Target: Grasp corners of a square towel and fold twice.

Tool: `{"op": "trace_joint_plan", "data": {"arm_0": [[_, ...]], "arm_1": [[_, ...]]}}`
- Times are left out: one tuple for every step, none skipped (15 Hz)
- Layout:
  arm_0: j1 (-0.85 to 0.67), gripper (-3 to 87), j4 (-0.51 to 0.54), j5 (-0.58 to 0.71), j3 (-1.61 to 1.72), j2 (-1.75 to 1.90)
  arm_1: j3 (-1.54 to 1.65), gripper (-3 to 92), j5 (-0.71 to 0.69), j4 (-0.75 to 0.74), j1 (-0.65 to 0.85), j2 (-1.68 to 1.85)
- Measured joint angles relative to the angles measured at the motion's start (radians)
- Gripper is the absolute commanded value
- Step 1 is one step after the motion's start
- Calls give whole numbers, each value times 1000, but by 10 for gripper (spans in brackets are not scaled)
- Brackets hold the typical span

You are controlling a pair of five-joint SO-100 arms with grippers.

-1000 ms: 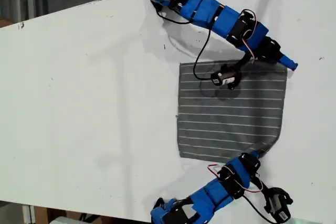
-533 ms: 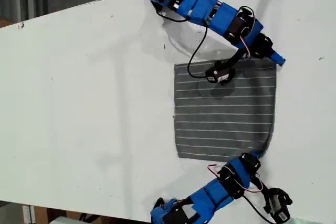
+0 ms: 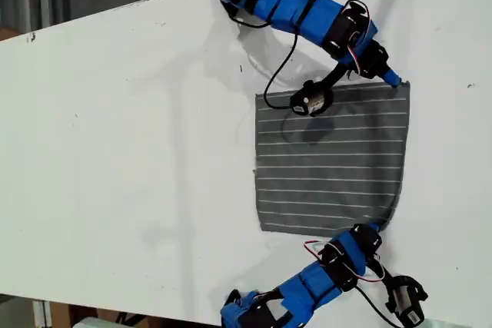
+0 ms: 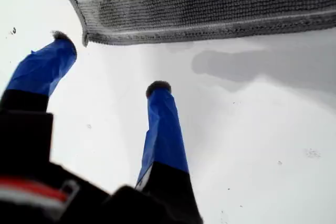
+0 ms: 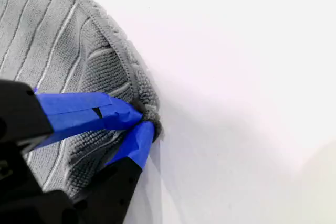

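Your exterior view looks steeply down from well above, taking in the white worktop (image 3: 115,151), both arms and the whole towel (image 3: 330,159). Each wrist view sits close behind its gripper, sharing only one towel corner with the overhead.

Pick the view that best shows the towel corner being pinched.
The second wrist view: close up, my second gripper is shut on the pinched corner. The exterior view shows it small and curled. The first wrist view shows another corner, unheld, ahead of my open first gripper.

One towel (image 3: 330,159), one table (image 3: 131,136), two arms, two wrist cameras.
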Motion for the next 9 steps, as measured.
{"op": "trace_joint_plan", "data": {"arm_0": [[0, -1, 0, 0, 0, 0], [0, -1, -2, 0, 0, 0], [0, -1, -3, 0, 0, 0], [-2, -1, -6, 5, 0, 0], [-2, -1, -9, 9, 0, 0], [-2, -1, -9, 9, 0, 0], [-2, -1, -9, 9, 0, 0], [-2, -1, -9, 9, 0, 0], [-2, -1, -9, 9, 0, 0]], "arm_1": [[-9, 306, 2, 14, 2, 0], [-15, 307, 3, 26, 2, 0], [-15, 308, 6, 44, 2, 0], [-15, 309, 5, 52, 2, 0], [-17, 310, -9, 38, 2, 0], [-17, 310, -32, 0, 2, 0], [-17, 310, -63, -64, 2, 0], [-17, 310, -87, -118, 2, 0], [-17, 310, -95, -161, 2, -6]]}}
